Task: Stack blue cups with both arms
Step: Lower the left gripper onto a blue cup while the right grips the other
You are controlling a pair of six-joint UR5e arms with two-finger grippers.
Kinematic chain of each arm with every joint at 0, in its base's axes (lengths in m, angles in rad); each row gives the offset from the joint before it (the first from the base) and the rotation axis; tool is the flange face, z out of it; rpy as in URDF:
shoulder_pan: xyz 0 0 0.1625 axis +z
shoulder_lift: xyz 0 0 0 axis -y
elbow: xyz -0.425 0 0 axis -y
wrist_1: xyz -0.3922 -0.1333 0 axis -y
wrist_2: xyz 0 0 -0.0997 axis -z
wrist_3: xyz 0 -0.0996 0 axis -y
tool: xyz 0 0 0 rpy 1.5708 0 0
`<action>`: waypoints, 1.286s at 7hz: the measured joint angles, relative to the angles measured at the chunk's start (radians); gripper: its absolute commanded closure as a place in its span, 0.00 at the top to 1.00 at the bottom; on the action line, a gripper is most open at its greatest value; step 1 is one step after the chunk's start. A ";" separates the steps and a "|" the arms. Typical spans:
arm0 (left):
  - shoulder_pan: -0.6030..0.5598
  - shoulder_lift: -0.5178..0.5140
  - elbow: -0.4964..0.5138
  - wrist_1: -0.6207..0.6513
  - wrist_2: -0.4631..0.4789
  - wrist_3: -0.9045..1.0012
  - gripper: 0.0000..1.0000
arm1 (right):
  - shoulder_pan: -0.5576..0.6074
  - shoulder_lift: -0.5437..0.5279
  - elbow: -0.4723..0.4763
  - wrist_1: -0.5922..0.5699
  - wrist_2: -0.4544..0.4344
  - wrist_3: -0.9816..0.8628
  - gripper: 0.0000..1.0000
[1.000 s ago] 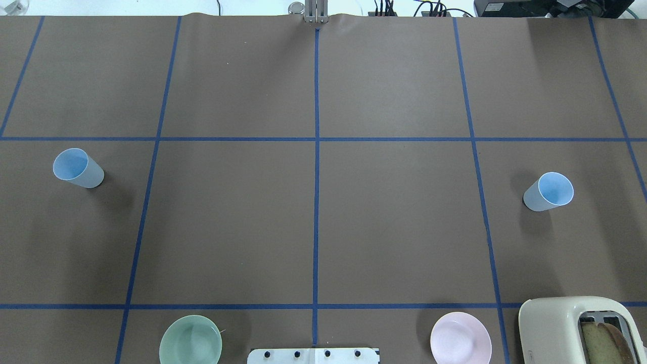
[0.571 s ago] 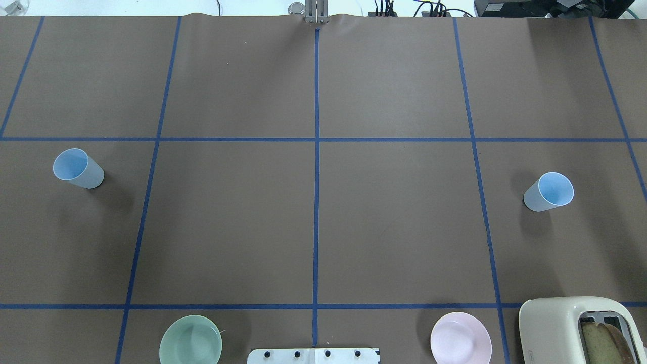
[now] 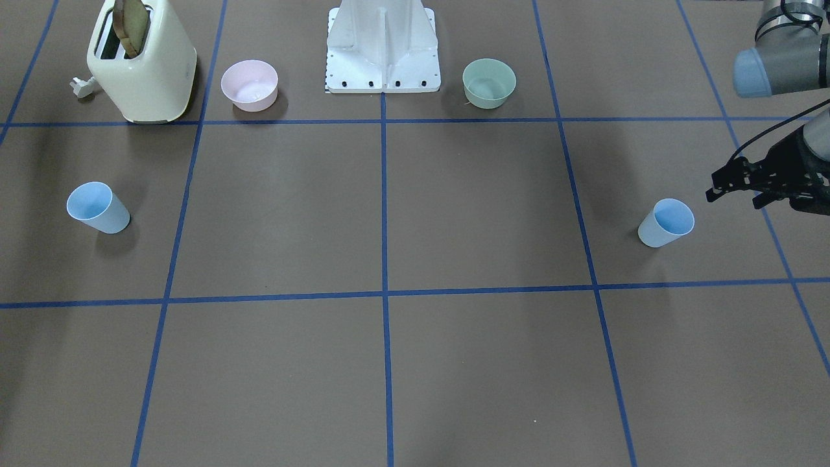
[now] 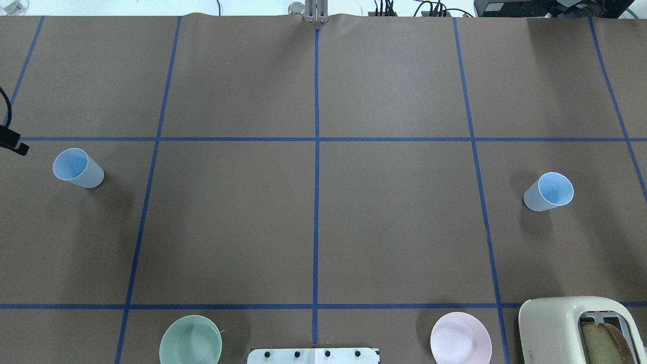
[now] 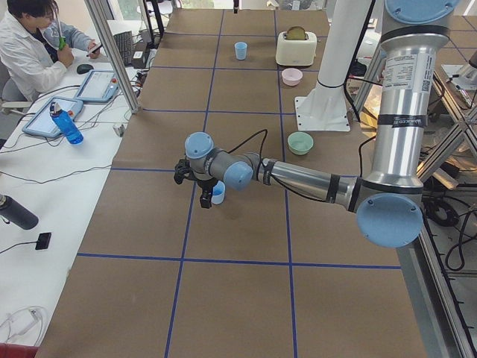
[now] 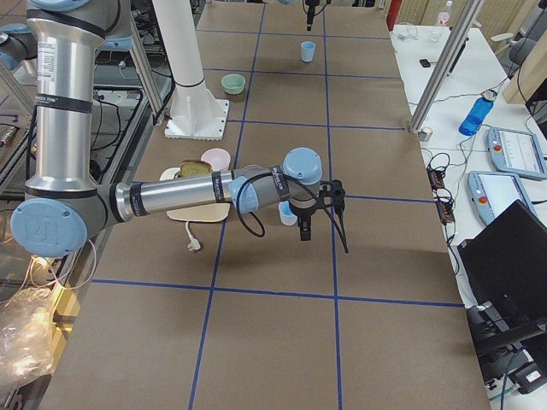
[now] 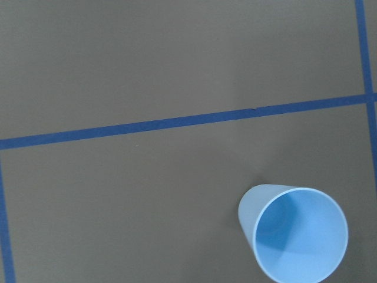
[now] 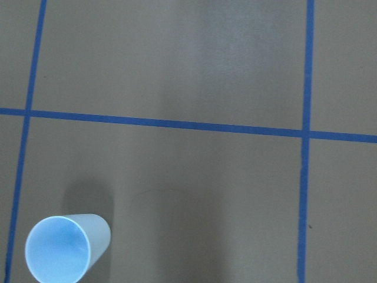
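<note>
Since a second ago the left arm (image 3: pixel 778 61) has come into the overhead view at its edge; nothing on the tabletop (image 3: pixel 480 214) has shifted.

Left claw (image 3: pixel 734 196): fingers spread, holding nothing, hovering above the tabletop. Just beside it and not touching it, the left-side blue cup (image 3: pixel 666 222) stands upright, mouth up.

Right claw (image 6: pixel 318 218): fingers spread. The right-side blue cup (image 3: pixel 97 207) stands upright close by that claw, well apart from the left claw.

Farther off from both claws: green bowl (image 3: pixel 489 82), pink bowl (image 3: pixel 249 85), toaster (image 3: pixel 142 71).
</note>
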 measured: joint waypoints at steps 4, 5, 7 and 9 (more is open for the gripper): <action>0.067 -0.020 0.014 -0.006 0.002 -0.046 0.95 | -0.116 0.026 -0.008 0.066 -0.023 0.031 0.99; 0.072 -0.021 0.022 -0.013 0.002 -0.048 0.91 | -0.163 0.019 -0.008 0.068 -0.057 0.031 0.98; 0.076 -0.023 0.042 -0.035 0.002 -0.049 0.69 | -0.219 0.006 -0.007 0.070 -0.091 0.030 0.98; 0.083 -0.042 0.065 -0.040 0.001 -0.053 0.68 | -0.245 0.002 -0.009 0.071 -0.099 0.030 0.98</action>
